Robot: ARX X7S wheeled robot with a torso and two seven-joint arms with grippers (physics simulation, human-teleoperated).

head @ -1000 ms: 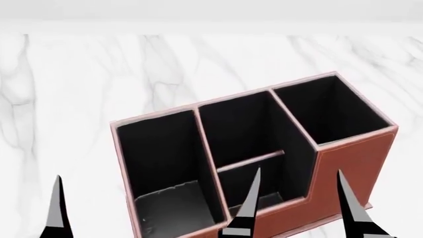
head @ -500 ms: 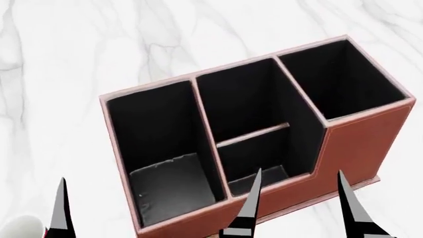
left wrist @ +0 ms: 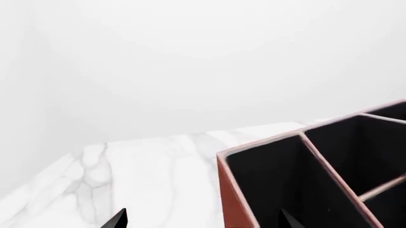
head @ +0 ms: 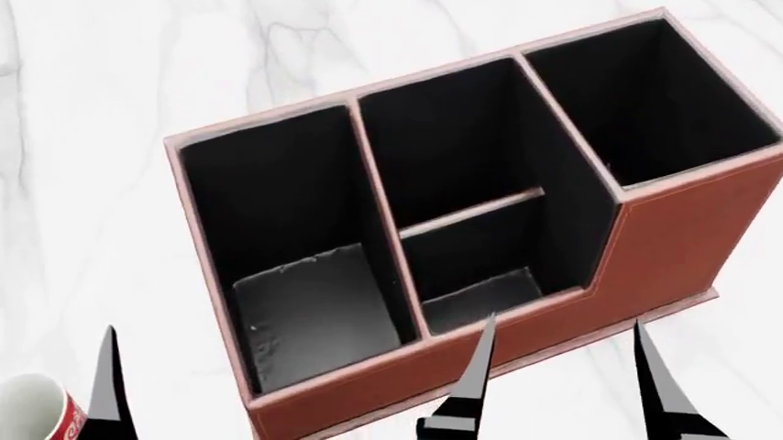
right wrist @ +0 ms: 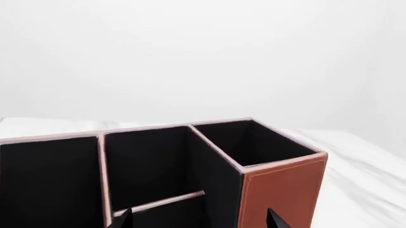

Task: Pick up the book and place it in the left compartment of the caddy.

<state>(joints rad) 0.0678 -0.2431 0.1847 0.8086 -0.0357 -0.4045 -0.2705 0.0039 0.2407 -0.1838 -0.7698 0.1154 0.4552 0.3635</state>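
Note:
The reddish-brown caddy (head: 685,238) stands on the white marble table, its three black-lined sections open to the head view. The left compartment (head: 312,307) is the wide one with a greyish floor, and nothing lies in it. The book is out of view. My right gripper (head: 563,394) is open in front of the caddy's low front wall, near the middle section with the crossbar. Of my left arm only one finger (head: 108,380) shows in the head view, left of the caddy. In the left wrist view my left gripper (left wrist: 203,221) is open, to the left of the caddy's (left wrist: 231,199) left end wall. The right wrist view has my right gripper (right wrist: 199,219) open before the caddy (right wrist: 282,190).
A white mug (head: 31,408) with a red patterned outside sits at the near left, next to my left finger. The marble table (head: 110,137) stretches around and behind the caddy.
The head view has tilted down, so the caddy sits higher in the picture and its floors show more. The mug has come into view at the lower left. Both grippers stay open.

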